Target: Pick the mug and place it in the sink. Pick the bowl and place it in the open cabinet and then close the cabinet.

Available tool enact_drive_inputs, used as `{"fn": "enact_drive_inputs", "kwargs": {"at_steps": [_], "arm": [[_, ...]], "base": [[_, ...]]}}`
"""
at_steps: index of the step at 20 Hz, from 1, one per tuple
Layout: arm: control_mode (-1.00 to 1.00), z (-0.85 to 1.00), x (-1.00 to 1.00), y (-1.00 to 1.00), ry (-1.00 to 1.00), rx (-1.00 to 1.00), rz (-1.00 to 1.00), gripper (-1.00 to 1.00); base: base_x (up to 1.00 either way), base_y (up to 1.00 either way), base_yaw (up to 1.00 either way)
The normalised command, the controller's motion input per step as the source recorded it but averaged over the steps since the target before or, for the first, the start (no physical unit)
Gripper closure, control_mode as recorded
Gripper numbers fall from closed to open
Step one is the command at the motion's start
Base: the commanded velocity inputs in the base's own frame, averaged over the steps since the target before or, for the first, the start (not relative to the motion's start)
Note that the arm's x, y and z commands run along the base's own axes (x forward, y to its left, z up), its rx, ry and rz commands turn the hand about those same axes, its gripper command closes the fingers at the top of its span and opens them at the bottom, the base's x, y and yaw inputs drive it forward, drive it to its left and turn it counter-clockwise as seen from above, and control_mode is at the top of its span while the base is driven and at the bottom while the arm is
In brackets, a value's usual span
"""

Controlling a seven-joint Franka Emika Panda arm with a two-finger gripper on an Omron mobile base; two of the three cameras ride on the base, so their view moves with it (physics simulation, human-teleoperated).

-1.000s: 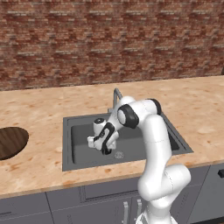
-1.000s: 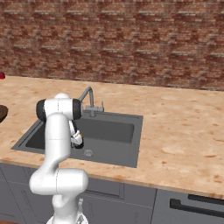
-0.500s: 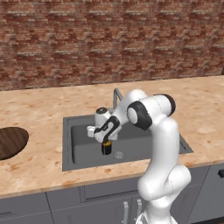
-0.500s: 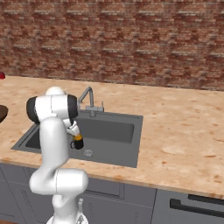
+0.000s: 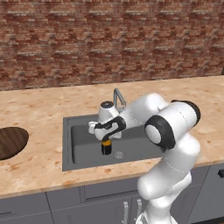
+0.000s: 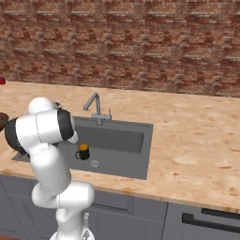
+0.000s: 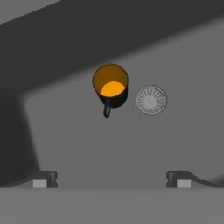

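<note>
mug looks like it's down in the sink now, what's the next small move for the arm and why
Probably lift the open gripper straight up out of the dark grey sink basin. The small black mug with the yellow-orange inside stands upright on the floor beside the round drain, clear of both fingertips, and the wide dark brown wooden bowl waits on the counter.

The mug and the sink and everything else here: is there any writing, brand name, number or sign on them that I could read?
None: no view shows any word, label, number or sign.
The mug is plain black with an orange inside, standing in the sink beside the drain.
The faucet, the brick wall and the counter carry no markings.
</note>
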Motion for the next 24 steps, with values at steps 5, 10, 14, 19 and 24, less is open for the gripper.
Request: {"fn": "enact_drive_inputs", "kwargs": {"at_steps": [5,10,14,19,24], "arm": [[-1.00,1.00,-0.63,0.00,0.04,0.07,0.00,-1.00],[-1.00,1.00,-0.65,0.09,0.03,0.23,0.00,-1.00],[-1.00,1.00,-0.59,0.50,0.05,0.26,0.07,-1.00],[-1.00,0.95,-0.22,0.85,0.14,0.07,0.15,-1.00],[-1.00,0.29,0.01,0.99,0.16,-0.10,0.15,-1.00]], "base": [[0.00,0.00,0.00],[0.00,0.00,0.00],[0.00,0.00,0.00],[0.00,0.00,0.00],[0.00,0.00,0.00]]}}
